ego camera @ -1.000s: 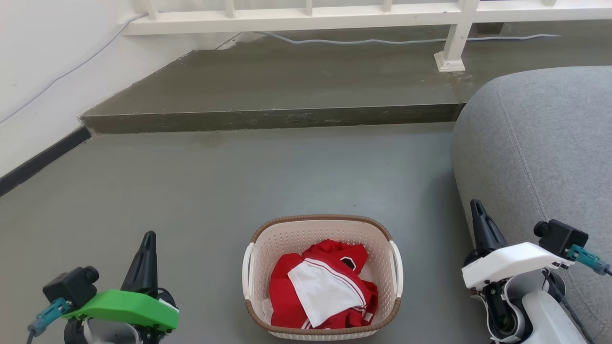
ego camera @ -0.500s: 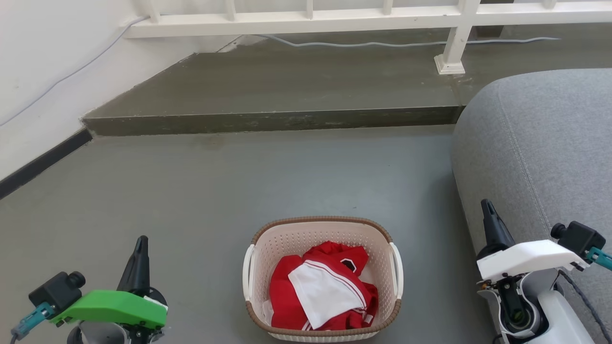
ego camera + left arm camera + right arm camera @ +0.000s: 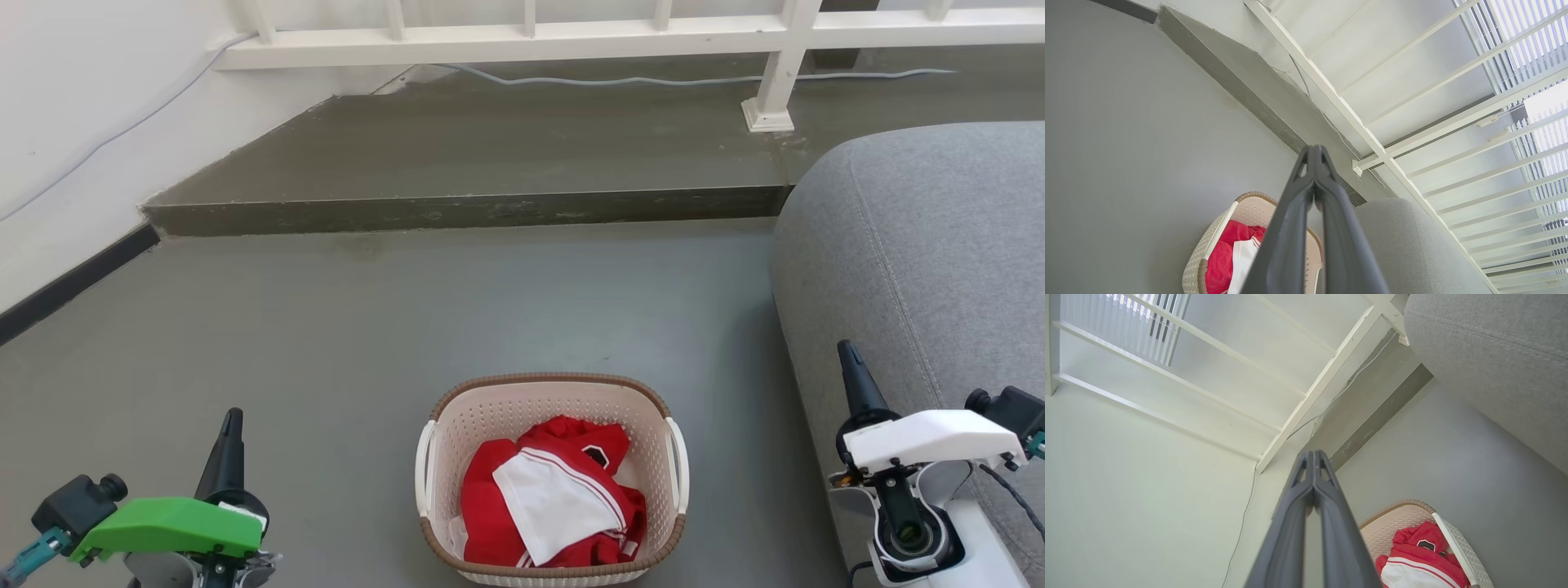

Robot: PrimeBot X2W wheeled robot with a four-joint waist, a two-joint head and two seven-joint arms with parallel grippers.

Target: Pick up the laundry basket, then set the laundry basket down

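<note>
The grey floor carries the laundry basket; a grey sofa apparently rests on it alongside.

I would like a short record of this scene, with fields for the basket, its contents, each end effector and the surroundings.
basket: laundry basket on the grey floor, nothing gripping it
contents: red and white clothing
left end effector: shut, empty, left of the basket, apart from it
right end effector: shut, empty, right of the basket, beside the grey sofa
</note>
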